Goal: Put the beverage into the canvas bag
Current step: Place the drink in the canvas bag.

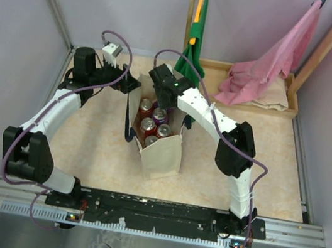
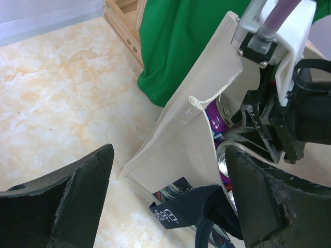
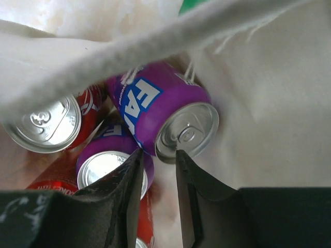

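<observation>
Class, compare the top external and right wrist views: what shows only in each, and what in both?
Only top external: the left arm and right arm, the outside of the cream canvas bag, the green cloth and pink cloth. Only right wrist: white lettering on a tilted purple can, and the right gripper nearly closed, empty. Both: red cans and purple ones inside the bag.

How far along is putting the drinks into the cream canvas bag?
Done: several red and purple drink cans already lie inside the cream canvas bag. In hand: the right gripper is inside the bag over a purple can, jaws nearly closed on nothing; the left gripper stands open at the bag's rim. Left: no can shows outside the bag.
</observation>
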Controlling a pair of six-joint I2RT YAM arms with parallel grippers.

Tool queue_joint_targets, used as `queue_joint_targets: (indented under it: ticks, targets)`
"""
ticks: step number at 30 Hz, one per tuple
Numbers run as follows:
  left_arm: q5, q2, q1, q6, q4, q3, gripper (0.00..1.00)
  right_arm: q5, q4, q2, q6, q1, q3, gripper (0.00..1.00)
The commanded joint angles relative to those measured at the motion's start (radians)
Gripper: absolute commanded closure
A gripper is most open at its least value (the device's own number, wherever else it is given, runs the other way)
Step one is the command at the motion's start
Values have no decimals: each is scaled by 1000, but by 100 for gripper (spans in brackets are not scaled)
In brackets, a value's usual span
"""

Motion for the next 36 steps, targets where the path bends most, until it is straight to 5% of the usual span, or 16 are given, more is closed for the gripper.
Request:
queue_joint_targets:
  ticks: [1,17,36]
  targets:
    - [10,-19,0,3,7,-9,6,-12,92,-52,2,10,-12,69]
    - [5,-26,-2,6,2,-13,6,-81,169,4,-52,10,19,86]
    - [-3,-22,-1,14,-7,-10,6,-159,95,180,-78,11,158,89]
